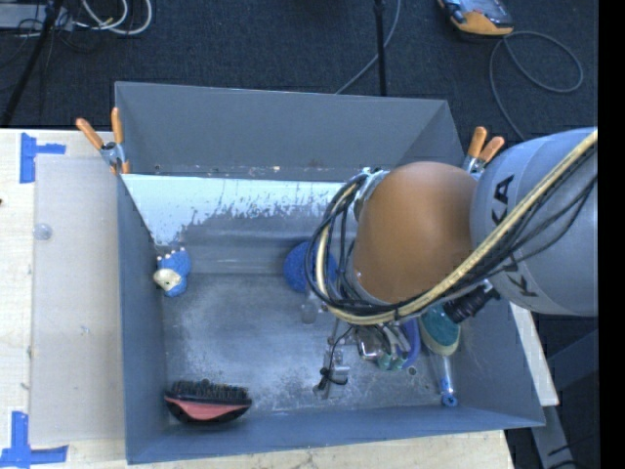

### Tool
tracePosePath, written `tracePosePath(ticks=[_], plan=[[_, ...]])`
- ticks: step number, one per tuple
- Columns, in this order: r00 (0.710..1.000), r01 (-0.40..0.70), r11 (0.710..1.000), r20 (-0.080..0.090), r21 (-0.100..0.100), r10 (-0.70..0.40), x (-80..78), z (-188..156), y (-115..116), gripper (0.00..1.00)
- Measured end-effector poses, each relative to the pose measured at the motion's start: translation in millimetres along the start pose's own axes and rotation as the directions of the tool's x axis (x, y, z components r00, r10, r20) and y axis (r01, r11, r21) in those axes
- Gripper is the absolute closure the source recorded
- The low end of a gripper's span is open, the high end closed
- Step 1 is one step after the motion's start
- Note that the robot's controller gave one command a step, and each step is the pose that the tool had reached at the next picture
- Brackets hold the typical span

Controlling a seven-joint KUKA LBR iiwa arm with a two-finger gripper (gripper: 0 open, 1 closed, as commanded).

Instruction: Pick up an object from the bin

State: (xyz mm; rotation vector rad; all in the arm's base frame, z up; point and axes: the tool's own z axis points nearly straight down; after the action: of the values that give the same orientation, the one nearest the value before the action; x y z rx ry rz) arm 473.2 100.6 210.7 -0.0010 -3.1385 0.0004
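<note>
The gripper (334, 371) hangs low over bare floor near the front wall of the bin (273, 135), right of middle. I cannot tell whether it is open or closed, and nothing shows in it. Nearest are a teal round thing (441, 330) and a blue stick (446, 391) against the right wall, probably slid down its slope. A brush (205, 402) lies in the front left corner. The arm (547, 223) reads "KA"

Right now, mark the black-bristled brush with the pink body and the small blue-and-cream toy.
Black-bristled brush with pink body (207, 393): camera view, on the bristles.
Small blue-and-cream toy (172, 272): camera view, on its middle.
</note>
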Motion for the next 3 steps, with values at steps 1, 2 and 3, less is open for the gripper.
tracePosePath(ticks=[1,2,3], plan=[[1.0,0.0,1.0,0.0,0.0,0.0,-0.6,0,0,0.0],[0.987,0.161,0.987,0.002,-0.003,-0.161,-13.1,-13,37,0.0],[0.979,0.203,0.979,0.0,0.004,-0.203,-8.7,-2,29,0.0]])
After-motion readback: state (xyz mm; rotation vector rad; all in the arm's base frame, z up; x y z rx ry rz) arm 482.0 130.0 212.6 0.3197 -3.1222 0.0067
